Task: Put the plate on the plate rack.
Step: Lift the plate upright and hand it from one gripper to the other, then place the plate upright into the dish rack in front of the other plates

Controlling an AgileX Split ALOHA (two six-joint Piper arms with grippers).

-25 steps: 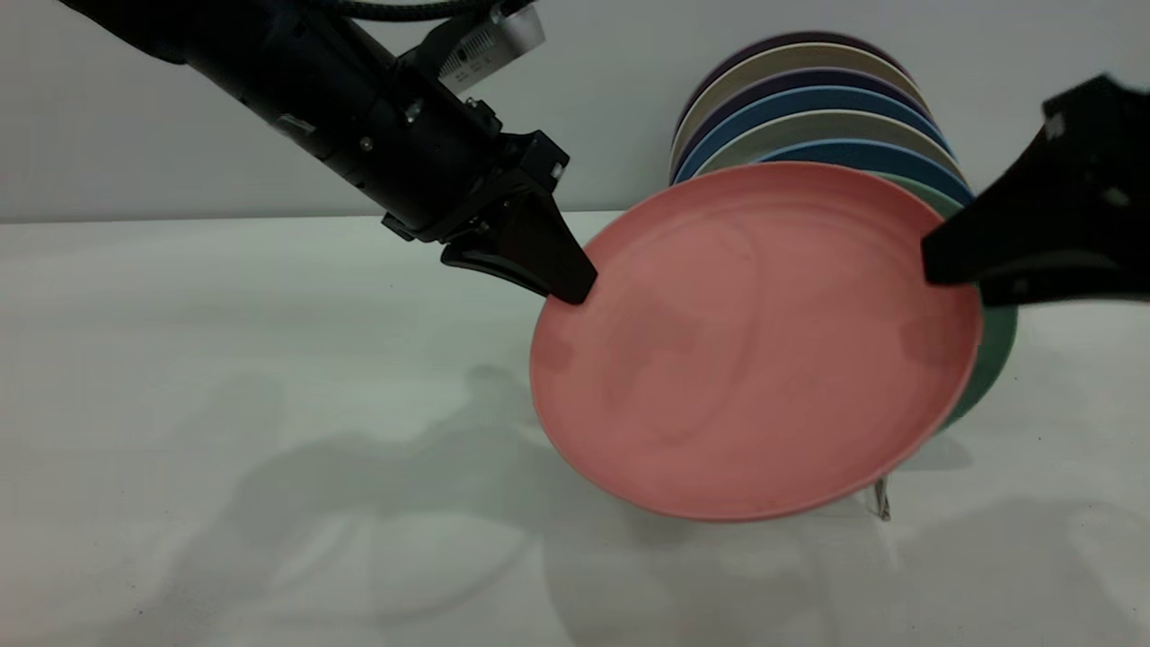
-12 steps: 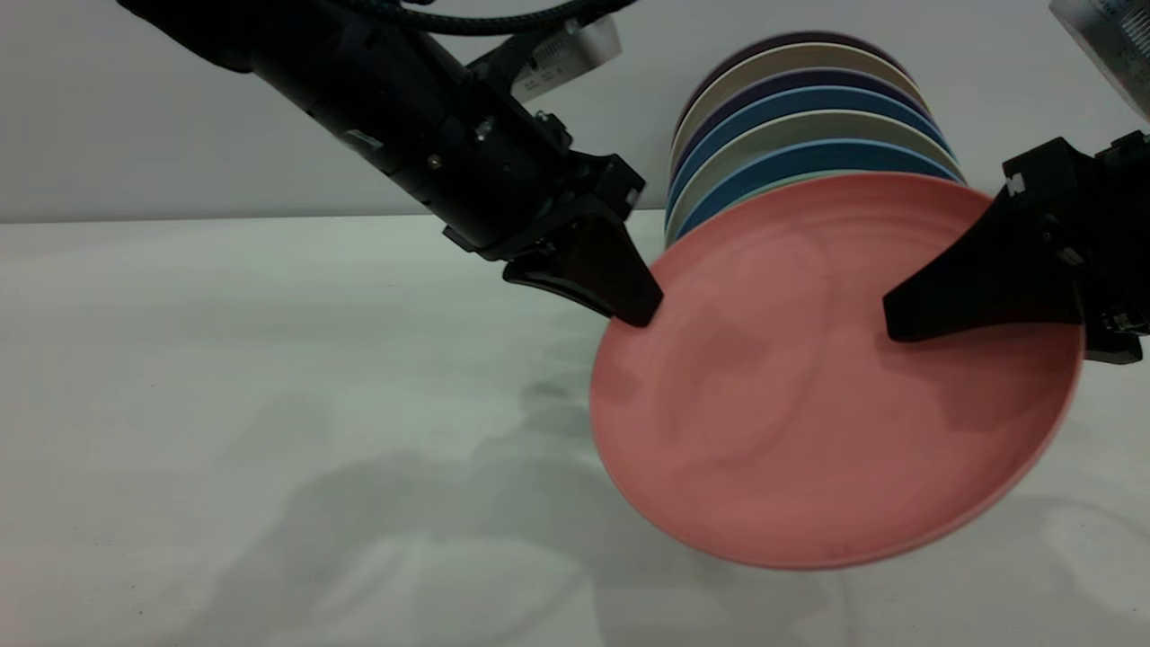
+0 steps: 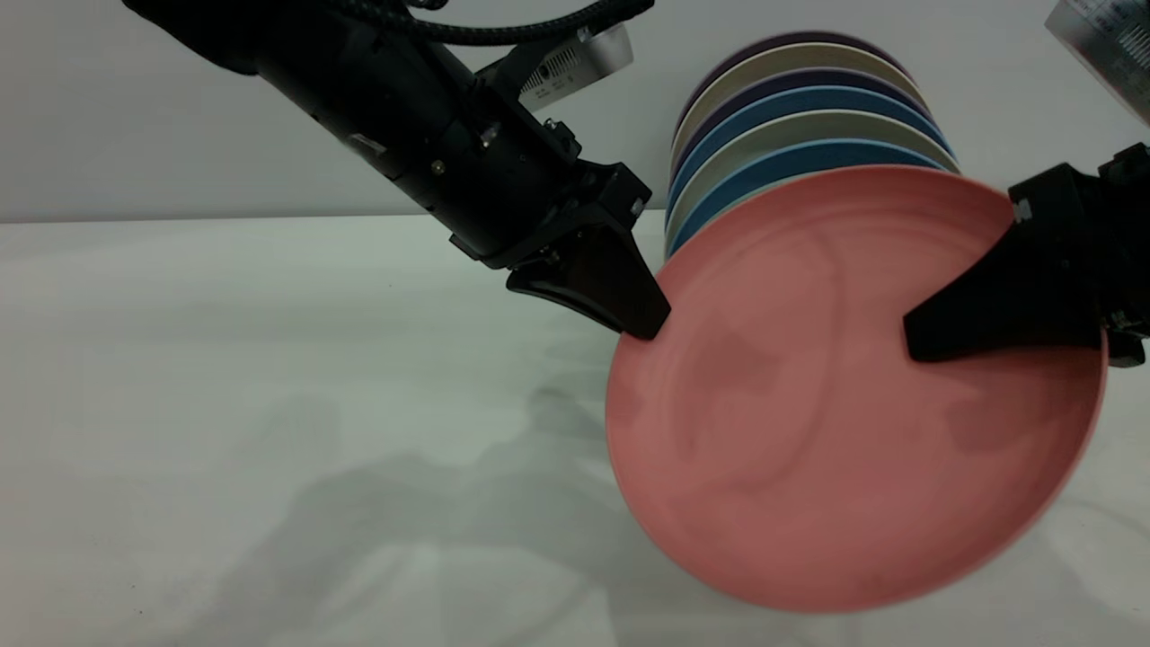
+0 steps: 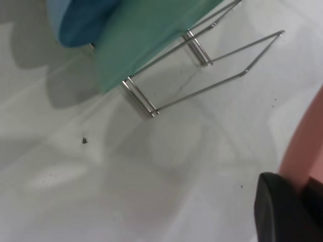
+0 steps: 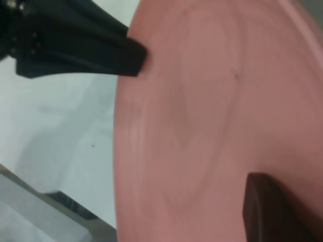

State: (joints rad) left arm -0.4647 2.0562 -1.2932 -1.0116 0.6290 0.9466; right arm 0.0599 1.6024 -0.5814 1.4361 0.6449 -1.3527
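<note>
The salmon-pink plate [image 3: 844, 395] hangs tilted in the air in front of the stacked plates, its face toward the exterior camera. My left gripper [image 3: 649, 325] is shut on its left rim; in the left wrist view the pink rim [image 4: 308, 146] sits between the black fingers [image 4: 282, 212]. My right gripper [image 3: 918, 345] is shut on the right rim, one finger lying across the plate's face [image 5: 212, 116]. The silver wire plate rack [image 4: 217, 75] shows in the left wrist view with a free loop at its front. In the exterior view the pink plate hides it.
Several plates [image 3: 791, 117], blue, beige and purple, stand upright in the rack behind the pink one. A teal-green plate [image 4: 146, 35] and a blue plate [image 4: 81, 20] stand in the rack's front slots. The white table [image 3: 269, 404] stretches out to the left.
My left gripper has carried the pink plate to the right and nearer the exterior camera. It now covers the teal-green plate and the rack's front foot.
</note>
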